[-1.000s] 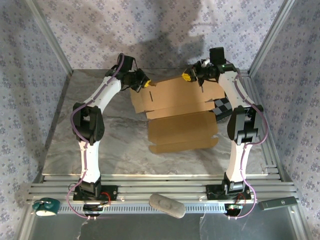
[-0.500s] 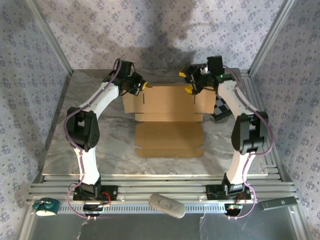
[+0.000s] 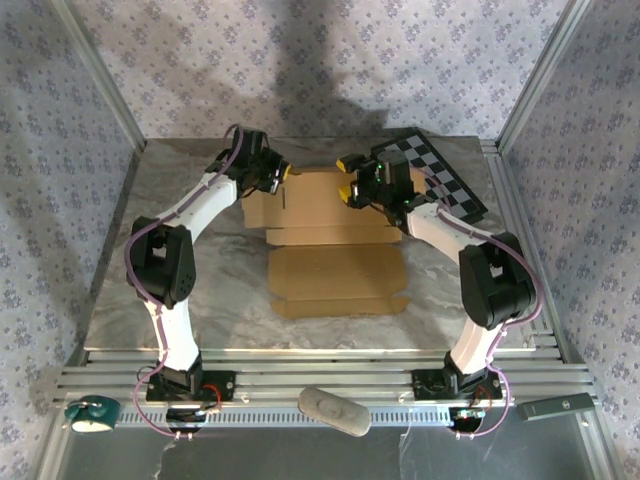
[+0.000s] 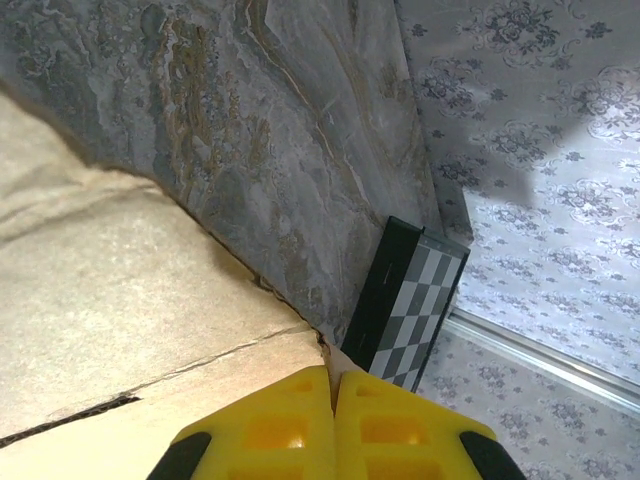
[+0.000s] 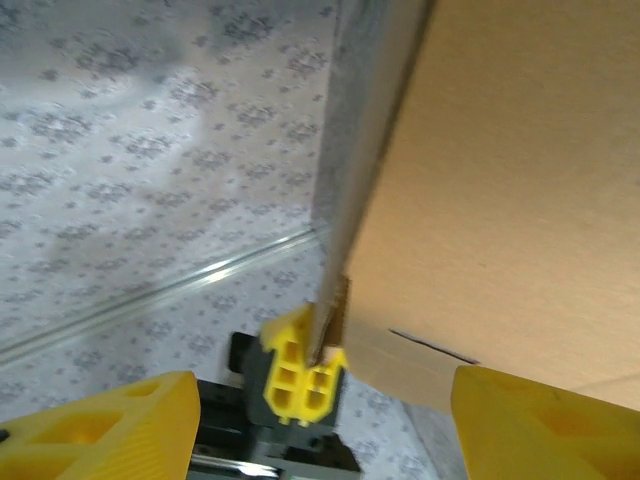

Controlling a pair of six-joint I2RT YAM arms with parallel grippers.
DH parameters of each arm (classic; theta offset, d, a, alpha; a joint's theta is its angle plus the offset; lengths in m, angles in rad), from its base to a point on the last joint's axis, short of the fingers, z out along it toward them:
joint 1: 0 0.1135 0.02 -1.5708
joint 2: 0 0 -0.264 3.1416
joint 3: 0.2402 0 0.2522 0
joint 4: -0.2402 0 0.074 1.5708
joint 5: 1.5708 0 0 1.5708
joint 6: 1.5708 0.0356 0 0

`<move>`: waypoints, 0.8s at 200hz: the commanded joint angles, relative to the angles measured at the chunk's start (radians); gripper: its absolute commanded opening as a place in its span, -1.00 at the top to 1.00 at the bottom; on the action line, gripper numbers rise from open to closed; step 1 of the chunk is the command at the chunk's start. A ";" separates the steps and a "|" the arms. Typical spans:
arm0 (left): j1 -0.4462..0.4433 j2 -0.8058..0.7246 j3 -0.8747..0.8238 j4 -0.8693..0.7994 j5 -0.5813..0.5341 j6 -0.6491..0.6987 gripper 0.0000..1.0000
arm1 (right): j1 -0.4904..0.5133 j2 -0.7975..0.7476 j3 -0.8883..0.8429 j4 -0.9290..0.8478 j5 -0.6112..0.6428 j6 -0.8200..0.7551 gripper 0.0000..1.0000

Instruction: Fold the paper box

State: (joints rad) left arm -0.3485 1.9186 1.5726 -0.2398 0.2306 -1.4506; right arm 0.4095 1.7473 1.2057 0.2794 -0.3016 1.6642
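Note:
The paper box [image 3: 335, 245] is a flat tan cardboard sheet lying in the middle of the table, its far panel raised a little. My left gripper [image 3: 281, 172] is shut on the sheet's far left corner; in the left wrist view the yellow fingers [image 4: 290, 425] pinch the cardboard [image 4: 120, 290] edge between them. My right gripper [image 3: 347, 179] hovers open over the far edge near the middle, holding nothing. In the right wrist view its yellow fingers [image 5: 100, 430] stand wide apart beside the cardboard [image 5: 500, 180], facing the left gripper's pinching fingers [image 5: 300, 378].
A black-and-white checkerboard panel [image 3: 440, 172] lies at the back right, just beyond the box, and it also appears in the left wrist view [image 4: 405, 310]. Patterned walls close in the table [image 3: 180, 290] on three sides. Bare marble lies left and right of the box.
My right gripper let go of the box's far edge, opened and swung left toward the middle. The box squared up and the checkerboard panel came into full view. The left gripper kept its pinch.

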 commanded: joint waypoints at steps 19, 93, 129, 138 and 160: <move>-0.004 -0.056 -0.011 0.059 0.000 -0.038 1.00 | 0.005 0.081 0.100 0.049 0.064 0.078 -0.24; -0.012 -0.063 -0.001 0.073 0.024 0.008 1.00 | -0.003 0.141 0.163 -0.074 0.059 0.101 0.04; -0.027 -0.056 0.016 0.077 0.034 0.010 1.00 | -0.015 0.207 0.215 -0.042 0.042 0.136 0.19; -0.030 -0.056 0.024 0.074 0.036 0.015 1.00 | -0.016 0.222 0.238 -0.049 0.033 0.140 0.29; -0.030 -0.066 0.044 0.064 0.041 0.047 1.00 | -0.022 0.230 0.272 -0.086 0.035 0.131 0.93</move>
State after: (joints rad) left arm -0.3580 1.9091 1.5604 -0.2005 0.2043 -1.4483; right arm 0.3996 1.9530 1.4208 0.2356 -0.2665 1.7878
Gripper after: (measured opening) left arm 0.045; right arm 0.246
